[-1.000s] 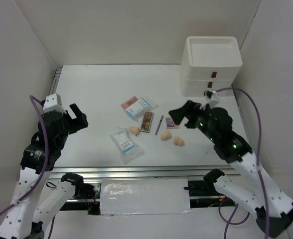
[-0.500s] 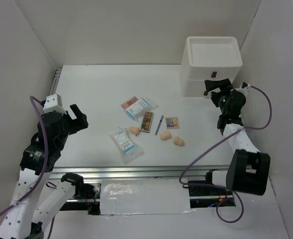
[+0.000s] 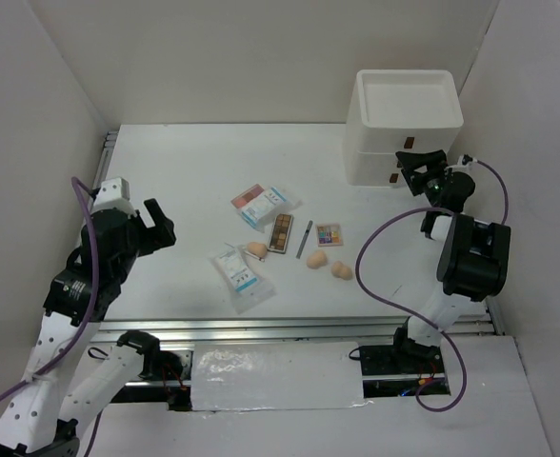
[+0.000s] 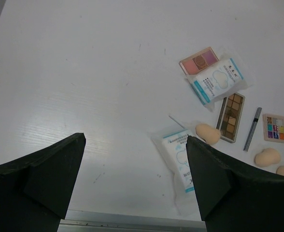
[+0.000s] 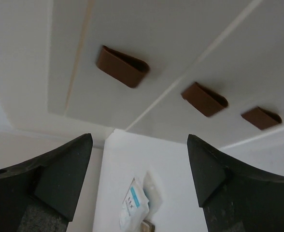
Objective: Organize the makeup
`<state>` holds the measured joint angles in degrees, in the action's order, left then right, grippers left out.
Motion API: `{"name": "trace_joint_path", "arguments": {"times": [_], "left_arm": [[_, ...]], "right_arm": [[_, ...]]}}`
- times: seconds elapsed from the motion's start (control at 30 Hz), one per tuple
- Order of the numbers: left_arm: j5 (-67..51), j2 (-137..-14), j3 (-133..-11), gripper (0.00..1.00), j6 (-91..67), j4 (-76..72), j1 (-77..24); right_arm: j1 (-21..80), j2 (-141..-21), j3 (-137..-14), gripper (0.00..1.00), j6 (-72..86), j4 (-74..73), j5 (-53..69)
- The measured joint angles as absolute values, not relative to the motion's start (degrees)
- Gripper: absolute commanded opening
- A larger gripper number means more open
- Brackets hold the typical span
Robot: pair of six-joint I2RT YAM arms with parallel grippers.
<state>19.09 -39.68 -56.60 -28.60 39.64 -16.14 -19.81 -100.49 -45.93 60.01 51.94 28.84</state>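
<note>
Top cam: L gripper (image 3: 156, 223) hangs over the left side of the worktop (image 3: 185, 171). Its fingers are apart w/ nothing in them. R gripper (image 3: 411, 171) is up close to the front of the white drawer unit (image 3: 404, 114), fingers apart too and holding nothing. The makeup lies in the middle of the worktop: pink compact (image 3: 248, 196) w/ a sachet (image 3: 274, 203) partly on it, then brown palette (image 3: 282, 232), grey pencil (image 3: 304, 238) and colour palette (image 3: 330, 233) side by side. Near them are 3 peach sponges (image 3: 257, 249) (image 3: 317, 260) (image 3: 342, 271) and a 2nd sachet (image 3: 239, 271).

L wrist cam: both black fingers are wide apart. All the makeup sits far off to the right, e.g. the colour palette.

R wrist cam: fingers wide apart. Brown handles (image 5: 122, 65) of the drawer unit fill the top, and a sachet (image 5: 132, 199) shows far off.
</note>
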Motion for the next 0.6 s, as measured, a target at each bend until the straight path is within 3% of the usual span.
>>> {"name": "trace_joint_path", "arguments": {"times": [0.47, 0.6], "left_arm": [[18.48, -41.10, -56.60, 0.99, -28.47, 39.64, -16.82], [18.06, -41.17, -56.60, 0.99, -28.45, 39.64, -16.82]], "right_arm": [[-20.62, -105.62, -55.27, 0.77, 59.94, 54.50, 30.61], [-20.69, -105.78, -56.99, 0.70, 59.31, 53.89, 30.44]]}}
